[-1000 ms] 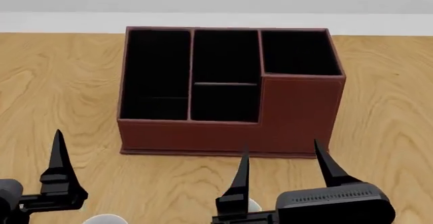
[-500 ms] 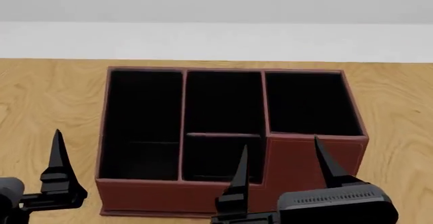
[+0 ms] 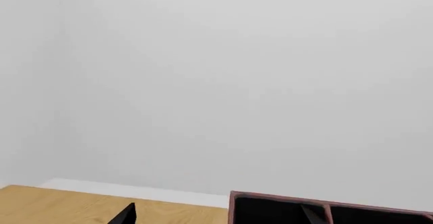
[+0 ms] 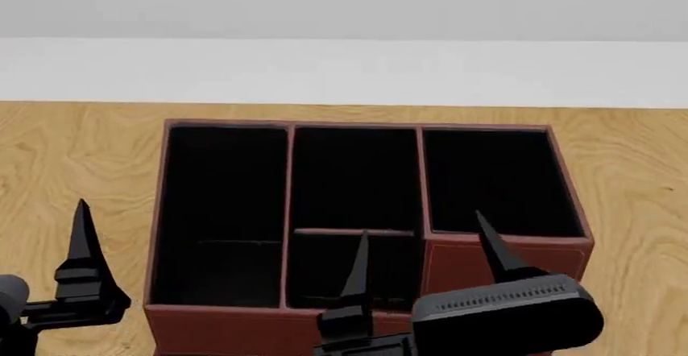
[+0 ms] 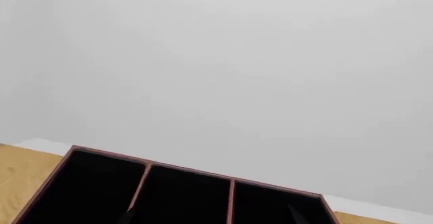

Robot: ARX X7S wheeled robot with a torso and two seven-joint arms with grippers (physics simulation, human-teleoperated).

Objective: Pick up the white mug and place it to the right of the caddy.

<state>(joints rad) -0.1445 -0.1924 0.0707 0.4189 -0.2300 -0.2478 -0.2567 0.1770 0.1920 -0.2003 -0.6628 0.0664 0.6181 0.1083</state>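
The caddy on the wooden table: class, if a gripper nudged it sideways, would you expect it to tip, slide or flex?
The caddy looks wide and low with a flat base, so it would probably slide, not tip. Its straight walls and dividers suggest stiffness. All compartments look empty, so it is likely fairly light for its size.

a simulated office-like desk setup, bare and staged. a light wood-grain table [image 4: 76,155] fills the lower part of the head view, its grain flat and printed-looking. on it stands a reddish-brown caddy [image 4: 505,263] with black compartments, the kind kept on a work desk. behind the table runs a plain grey-white wall [image 3: 237,82] with a pale strip [image 4: 344,70] along its foot. even lighting and clean surfaces mark it as a render.
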